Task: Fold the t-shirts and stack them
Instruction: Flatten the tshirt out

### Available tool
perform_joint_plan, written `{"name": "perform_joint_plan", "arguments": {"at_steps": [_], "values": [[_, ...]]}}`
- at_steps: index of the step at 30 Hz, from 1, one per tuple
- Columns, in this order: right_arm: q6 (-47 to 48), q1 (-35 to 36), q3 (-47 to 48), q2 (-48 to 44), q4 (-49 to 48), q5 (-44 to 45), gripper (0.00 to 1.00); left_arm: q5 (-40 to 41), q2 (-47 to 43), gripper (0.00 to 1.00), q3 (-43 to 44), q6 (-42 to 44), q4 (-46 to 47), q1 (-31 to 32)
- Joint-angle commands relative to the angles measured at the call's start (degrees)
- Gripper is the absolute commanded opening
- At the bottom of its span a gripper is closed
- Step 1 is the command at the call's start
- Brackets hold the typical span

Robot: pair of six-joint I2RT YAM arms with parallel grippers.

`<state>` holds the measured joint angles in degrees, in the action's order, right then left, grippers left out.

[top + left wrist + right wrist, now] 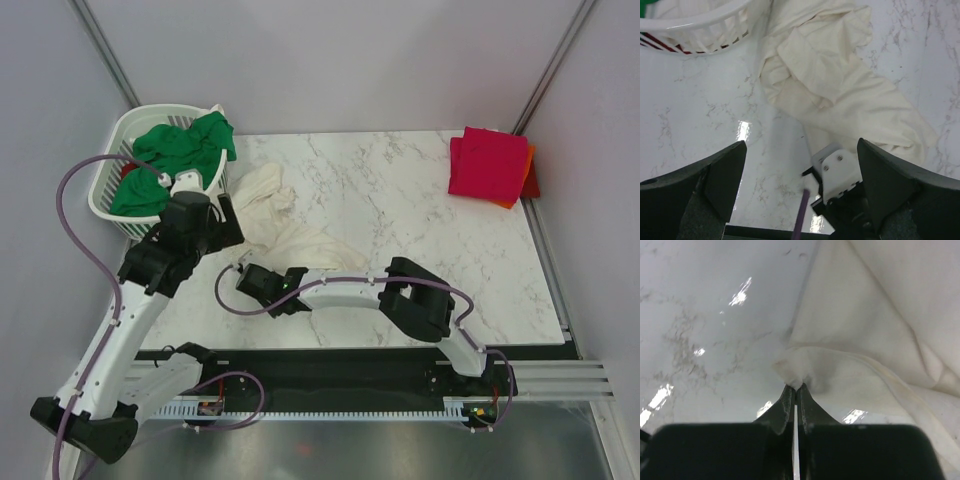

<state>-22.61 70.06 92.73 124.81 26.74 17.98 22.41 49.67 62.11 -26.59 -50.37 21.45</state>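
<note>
Pinching a small tuft at the edge of the cream shirt (875,320), my right hand (795,389) is closed tight on it, low over the counter (710,325). The shirt lies crumpled just beside the basket (108,190), so I judge I'm starting to spread it. My left hand (800,152) hangs wide open and empty above it; next it needs a second edge.
</note>
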Motion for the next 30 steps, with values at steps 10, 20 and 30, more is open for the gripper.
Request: {"name": "perform_joint_plan", "arguments": {"at_steps": [10, 20, 30], "values": [[1.52, 3.24, -13.42, -7.54, 0.86, -3.13, 0.0, -13.18, 15.28, 0.98, 22.53, -3.04, 4.67, -0.18], [-5.42, -9.23, -35.32, -39.19, 9.03, 2.16, 0.0, -15.38, 14.75, 0.93, 11.84, -4.78, 6.59, -0.1], [-8.15, -12.14, -40.7, -38.24, 7.54, 0.04, 0.0, -12.85, 28.17, 0.81, 6.8, -5.49, 12.93, 10.35]]}}
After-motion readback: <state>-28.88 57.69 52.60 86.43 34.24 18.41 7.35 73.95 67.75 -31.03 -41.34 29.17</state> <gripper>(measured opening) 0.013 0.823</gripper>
